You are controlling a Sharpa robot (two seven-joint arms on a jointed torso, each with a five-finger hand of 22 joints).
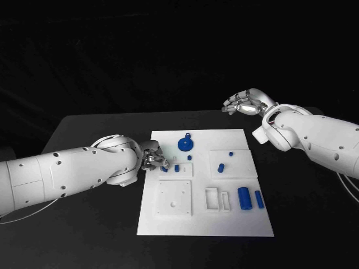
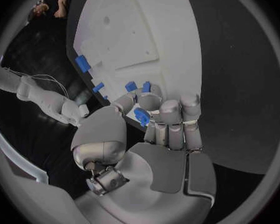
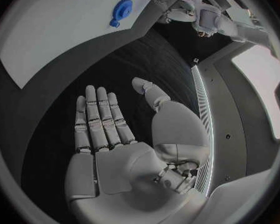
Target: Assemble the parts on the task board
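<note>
The white task board (image 1: 228,221) lies in the middle of the black table. My left hand (image 1: 153,157) is over the board's left edge and pinches a small blue part (image 2: 142,116) between thumb and curled fingers. Just beyond its fingertips, two small blue pieces (image 1: 177,167) stand on the board (image 2: 134,25). A round blue part (image 1: 184,144) lies near the far edge, and two blue cylinders (image 1: 251,198) lie at the right. My right hand (image 1: 244,102) is raised beyond the board's far right corner, fingers slightly bent and close together, holding nothing (image 3: 109,129).
Two more small blue pieces (image 1: 224,160) sit in the board's right half. A white square block (image 1: 174,199) and small white frames (image 1: 217,199) are on its near half. Black table (image 1: 91,134) surrounds the board on all sides.
</note>
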